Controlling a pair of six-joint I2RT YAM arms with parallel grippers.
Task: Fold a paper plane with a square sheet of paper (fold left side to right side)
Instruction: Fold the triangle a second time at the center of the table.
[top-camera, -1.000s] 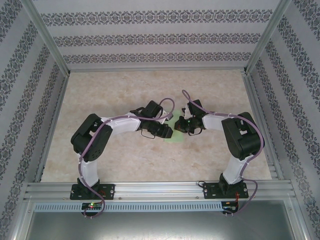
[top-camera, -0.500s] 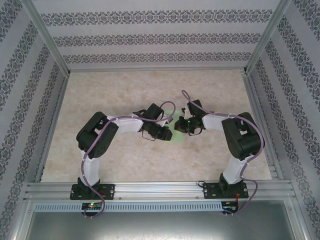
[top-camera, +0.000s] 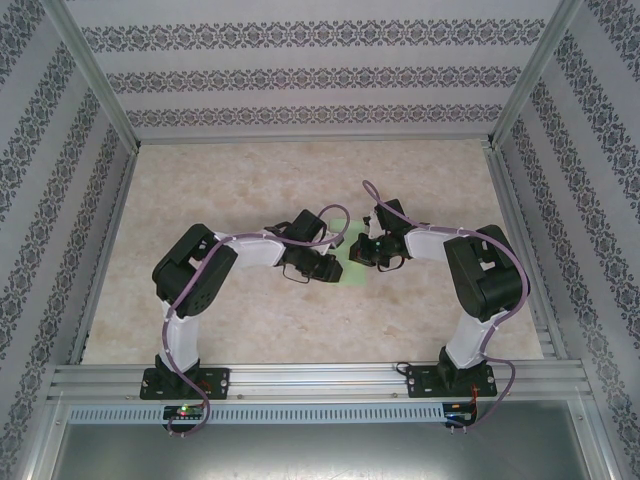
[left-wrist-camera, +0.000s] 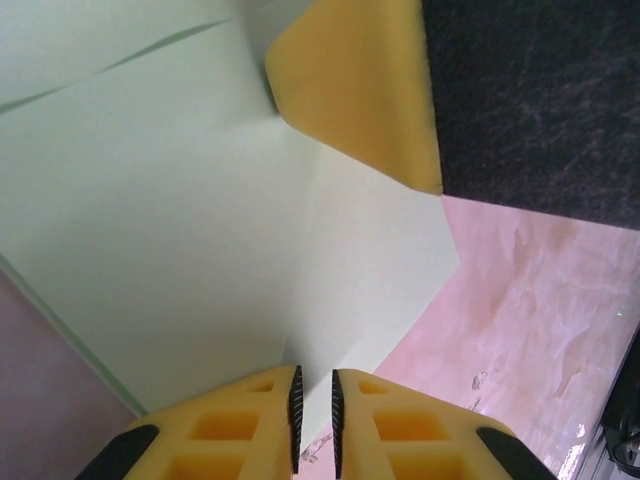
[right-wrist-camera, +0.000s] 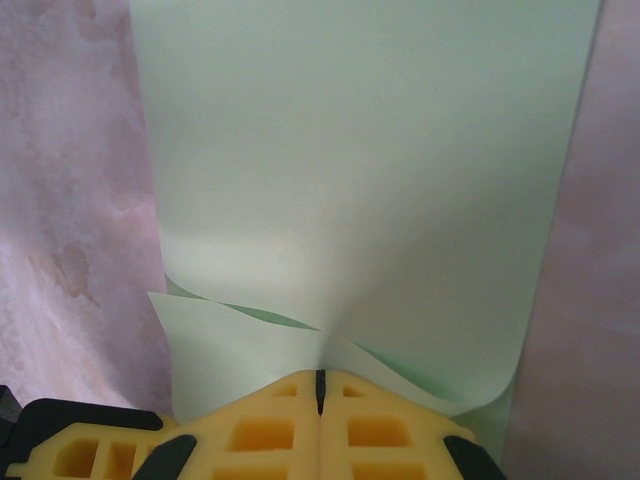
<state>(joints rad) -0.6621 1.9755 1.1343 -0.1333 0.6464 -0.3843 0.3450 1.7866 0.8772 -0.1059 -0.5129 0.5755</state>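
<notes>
Since 1 s ago the L arm's elbow has swung in toward centre and the left gripper (left-wrist-camera: 315, 408) has slid slightly back toward the near edge; R arm approx. unchanged. The square sheet of paper (right-wrist-camera: 370, 150) sits mid-table (top-camera: 240, 180) between both tools, partly lifted and bowed. The right gripper (right-wrist-camera: 320, 385) is clamped tight on one edge, paper puckering at its tips, prob. to anchor that side while the other is carried over. Left jaws stand narrow, a thin slit w/ the sheet's edge running in; can't tell if they truly bite. Fold not yet flat.
</notes>
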